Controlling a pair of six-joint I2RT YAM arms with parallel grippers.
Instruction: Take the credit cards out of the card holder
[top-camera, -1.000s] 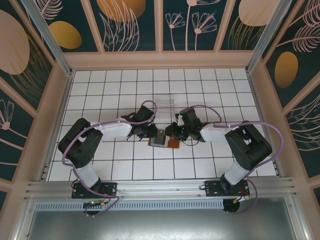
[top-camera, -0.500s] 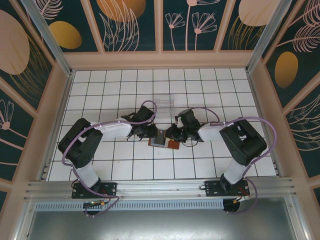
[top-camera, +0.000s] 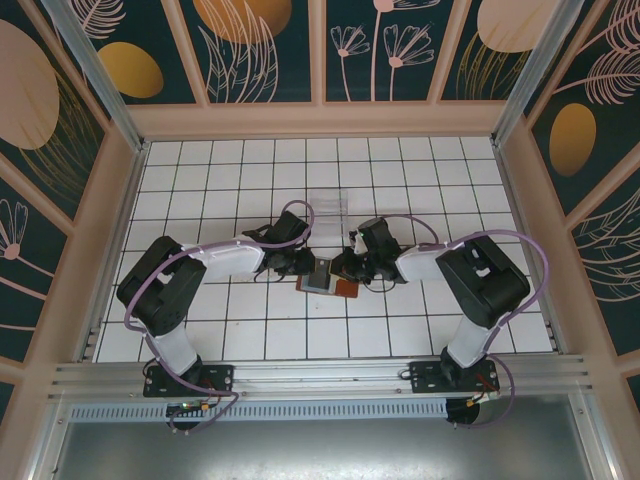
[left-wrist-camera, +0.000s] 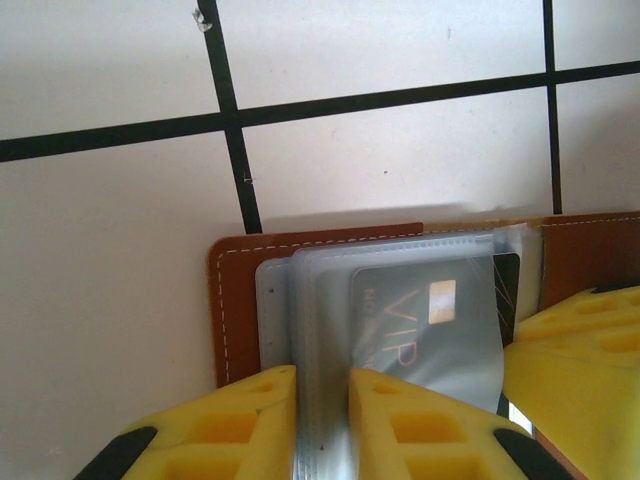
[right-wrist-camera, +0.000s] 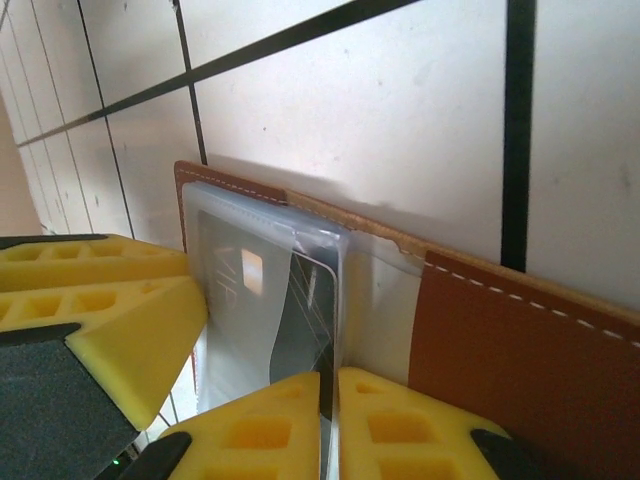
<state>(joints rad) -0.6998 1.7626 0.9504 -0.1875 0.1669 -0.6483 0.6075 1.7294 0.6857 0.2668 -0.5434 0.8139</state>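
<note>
On the white tiled table, seen from above, we find the brown card holder lying open near the middle, with the left gripper at its left end and the right gripper just beside it on the right, the two nearly meeting over the leather; a clear plastic stand sits apart behind them. At the left wrist, we see the left gripper clenched on the stack of clear sleeves that rises from the card holder, its yellow fingers pressed against either side; a grey VIP card sits inside a sleeve, a dark card shows at the stack's right edge, and a yellow finger of the other arm stands close on the right. At the right wrist, we see the right gripper drawn almost together on the thin lower edge of the dark card, which sits within the clear sleeves against the card holder; the other arm's yellow finger touches the sleeves on the left.
</note>
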